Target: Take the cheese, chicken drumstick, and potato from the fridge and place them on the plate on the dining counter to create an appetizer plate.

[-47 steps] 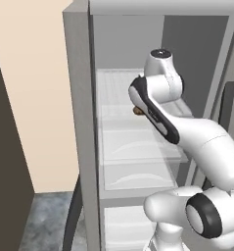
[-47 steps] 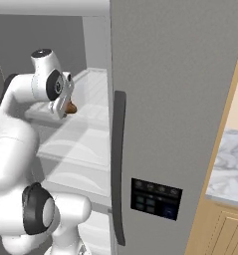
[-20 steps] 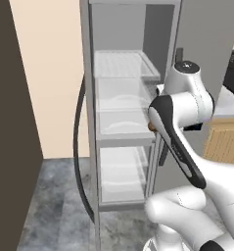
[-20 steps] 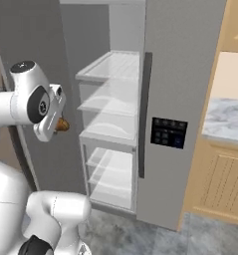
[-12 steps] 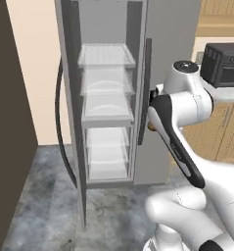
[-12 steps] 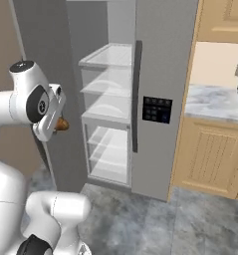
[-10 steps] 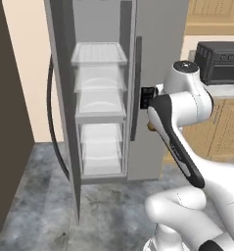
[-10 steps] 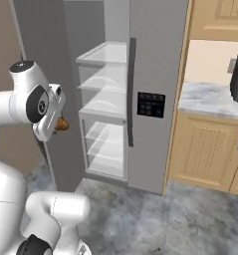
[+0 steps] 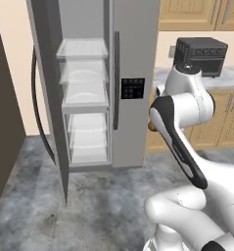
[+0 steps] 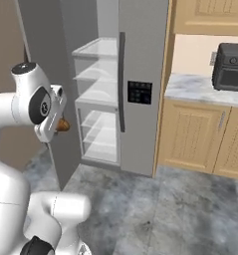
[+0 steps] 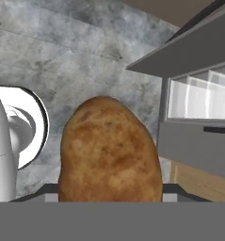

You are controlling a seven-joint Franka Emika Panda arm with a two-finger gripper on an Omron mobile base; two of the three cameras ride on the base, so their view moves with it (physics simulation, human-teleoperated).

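My gripper [image 10: 60, 124] is shut on the potato [image 10: 63, 125], a brown oval lump held beside the white arm at chest height. In the hand view the potato [image 11: 109, 150] stands large between the fingers, over the grey floor. A sliver of the potato [image 9: 150, 126] peeks from behind the forearm in the left base view. The fridge [image 9: 89, 98] stands open some way ahead, its white shelves bare; it also appears as the fridge [image 10: 140, 74] and fridge [image 11: 198, 94]. The cheese, chicken drumstick, plate and dining counter are out of view.
The open fridge door [image 9: 45, 98] juts toward me on the left. Right of the fridge runs a wall counter [image 10: 200, 87] on wooden cabinets, with a black toaster oven [image 10: 232, 60] on it. A grey stone floor [image 9: 89, 196] lies between me and the fridge.
The whole picture has shifted: the base has backed away from the fridge and turned right, bringing the wall counter and oven into view. The gripper keeps the potato.
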